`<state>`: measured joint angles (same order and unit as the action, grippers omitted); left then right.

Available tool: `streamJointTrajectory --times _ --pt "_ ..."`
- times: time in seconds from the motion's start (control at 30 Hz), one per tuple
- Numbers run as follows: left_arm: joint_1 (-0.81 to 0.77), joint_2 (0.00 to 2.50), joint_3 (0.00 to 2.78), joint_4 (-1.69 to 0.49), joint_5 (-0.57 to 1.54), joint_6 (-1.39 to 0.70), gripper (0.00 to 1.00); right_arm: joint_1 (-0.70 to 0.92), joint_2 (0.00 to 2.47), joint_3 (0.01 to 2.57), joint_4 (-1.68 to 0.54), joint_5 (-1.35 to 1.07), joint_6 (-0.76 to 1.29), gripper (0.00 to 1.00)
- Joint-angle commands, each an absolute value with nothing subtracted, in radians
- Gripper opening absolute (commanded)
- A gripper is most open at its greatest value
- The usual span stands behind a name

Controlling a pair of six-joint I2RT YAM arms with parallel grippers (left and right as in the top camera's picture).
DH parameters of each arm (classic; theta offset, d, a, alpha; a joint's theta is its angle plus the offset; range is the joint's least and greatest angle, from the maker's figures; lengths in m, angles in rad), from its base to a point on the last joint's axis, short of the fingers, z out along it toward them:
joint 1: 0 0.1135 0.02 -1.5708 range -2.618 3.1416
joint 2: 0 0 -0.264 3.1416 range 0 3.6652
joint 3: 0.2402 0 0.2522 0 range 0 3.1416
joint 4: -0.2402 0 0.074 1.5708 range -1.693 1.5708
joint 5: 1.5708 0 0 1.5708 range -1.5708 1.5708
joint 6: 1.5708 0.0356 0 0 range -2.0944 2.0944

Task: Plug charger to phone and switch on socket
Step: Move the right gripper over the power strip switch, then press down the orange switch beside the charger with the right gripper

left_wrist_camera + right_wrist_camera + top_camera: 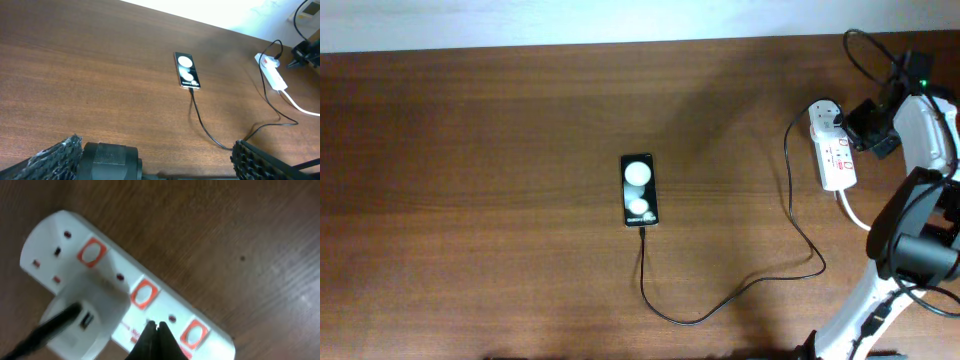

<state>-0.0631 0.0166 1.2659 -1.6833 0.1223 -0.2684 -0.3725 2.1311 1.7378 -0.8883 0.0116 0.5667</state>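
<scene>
closed right pincer (157, 326) — tips at socket (112, 267)

1. Furniture: a brown wooden table (470, 150) fills nearly the whole overhead view. Its grain runs lengthwise, left to right.
2. Surface finish: smooth, with a low sheen. The right wrist view shows fine grain lines and one small dark speck (242, 258) in the wood.
3. Far edge: a pale strip (570, 22) borders the table along the top of the overhead view. Whether it is wall or floor cannot be told.
4. Light: even and diffuse. A soft darker patch (720, 110) lies on the wood, right of centre.
</scene>
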Motion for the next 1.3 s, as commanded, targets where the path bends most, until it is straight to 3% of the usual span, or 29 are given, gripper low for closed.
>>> streamJointTrajectory --times 0.0,0.3,0.4,0.73,1.27 --pt "-0.058 0.007 1.265 -1.682 0.118 -0.256 0.99 -0.376 2.154 1.757 -0.843 0.046 0.547 0.04" --pt "-0.058 0.007 1.265 -1.682 0.118 -0.256 0.99 -0.375 2.154 1.757 -0.811 0.057 0.501 0.05" --pt "-0.058 0.007 1.265 -1.682 0.119 -0.256 0.99 -0.375 2.154 1.756 -0.830 0.064 0.502 0.20" --pt "-0.058 0.007 1.265 -1.682 0.119 -0.256 0.99 -0.376 2.169 1.754 -0.807 0.065 0.501 0.12" --pt "-0.058 0.007 1.265 -1.682 0.119 -0.256 0.99 -0.419 2.218 1.754 -0.848 0.065 0.502 0.07"
